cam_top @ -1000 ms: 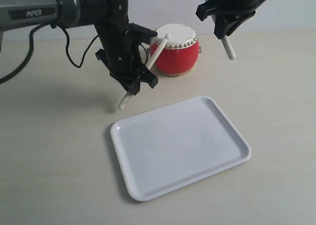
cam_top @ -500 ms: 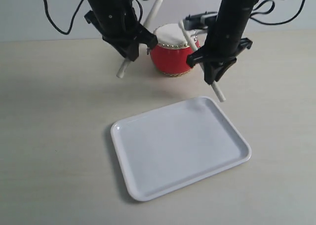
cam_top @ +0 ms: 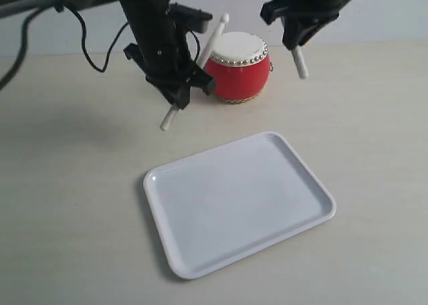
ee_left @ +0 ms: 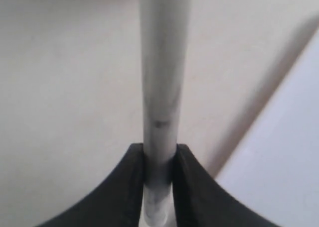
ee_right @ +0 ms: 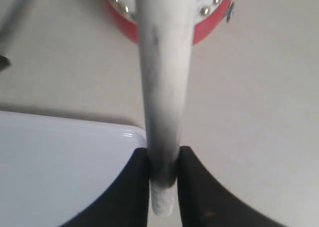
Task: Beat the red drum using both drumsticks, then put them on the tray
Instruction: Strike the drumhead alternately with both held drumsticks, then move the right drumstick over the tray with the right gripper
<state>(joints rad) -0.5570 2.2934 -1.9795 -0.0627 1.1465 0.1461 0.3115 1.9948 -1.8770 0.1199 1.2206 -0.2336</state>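
Observation:
The red drum point(cam_top: 237, 69) stands upright at the back of the table, its cream skin facing up. My left gripper point(cam_top: 179, 91) is shut on a pale drumstick point(cam_top: 210, 36) just left of the drum; the stick's rounded tip hovers over the drum's left rim and its butt point(cam_top: 166, 122) points down at the table. The wrist view shows that drumstick point(ee_left: 160, 77) clamped between the black fingers point(ee_left: 128, 187). My right gripper point(cam_top: 297, 24) is raised above and right of the drum, shut on the other drumstick point(cam_top: 301, 63), point(ee_right: 164, 62). The white tray point(cam_top: 301, 178) lies in front.
A black cable point(cam_top: 90, 47) hangs from the left arm over the table behind it. The red drum's rim with gold studs point(ee_right: 212, 10) and a corner of the tray point(ee_right: 50, 157) show under the right gripper.
The right gripper has swung up from beside the drum to high above its right side. The left gripper has come down, bringing its stick's tip toward the drum's left rim. The tray shifted slightly left.

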